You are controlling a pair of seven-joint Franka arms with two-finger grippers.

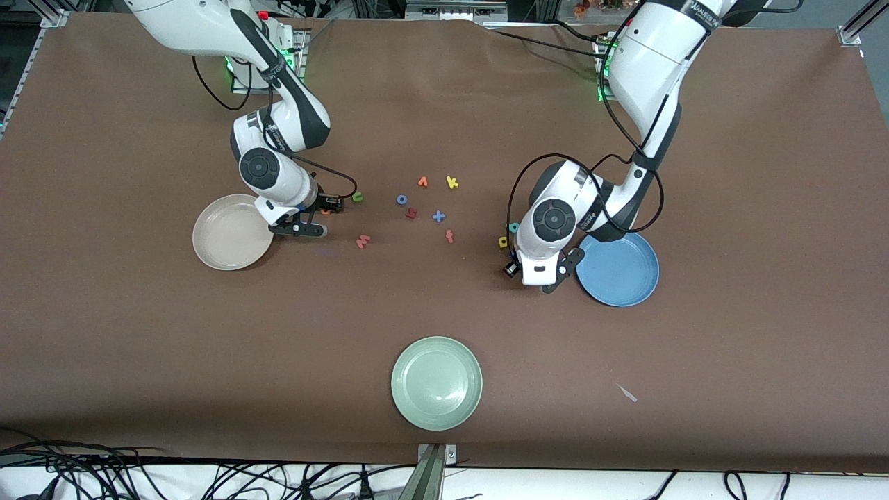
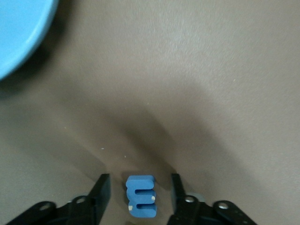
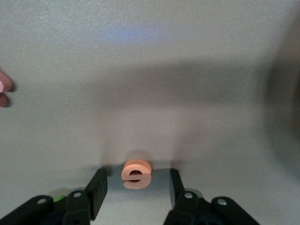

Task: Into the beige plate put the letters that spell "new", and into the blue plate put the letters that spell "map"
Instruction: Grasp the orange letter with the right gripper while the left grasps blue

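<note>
Brown table (image 1: 139, 333): right gripper (image 3: 136, 187) straddles the orange e (image 3: 136, 174), left gripper (image 2: 139, 194) the blue m (image 2: 141, 196); jaws ajar, not touching, fingertips cropped at six o'clock.

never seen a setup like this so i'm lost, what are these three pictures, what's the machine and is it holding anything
Two white robot arms work at a brown table. The big picture looks down from a high camera facing them. The other two come from a camera on each arm's wrist, looking past its two-finger end effector. On the table lie a beige plate, a blue plate, a pale green plate nearer the camera, and small foam letters scattered between the arms. The left end effector is down beside the blue plate with a blue m between its open fingers. The right end effector, beside the beige plate, brackets an orange e the same way. Gaps show on both sides of each letter, so nothing is gripped yet.
</note>
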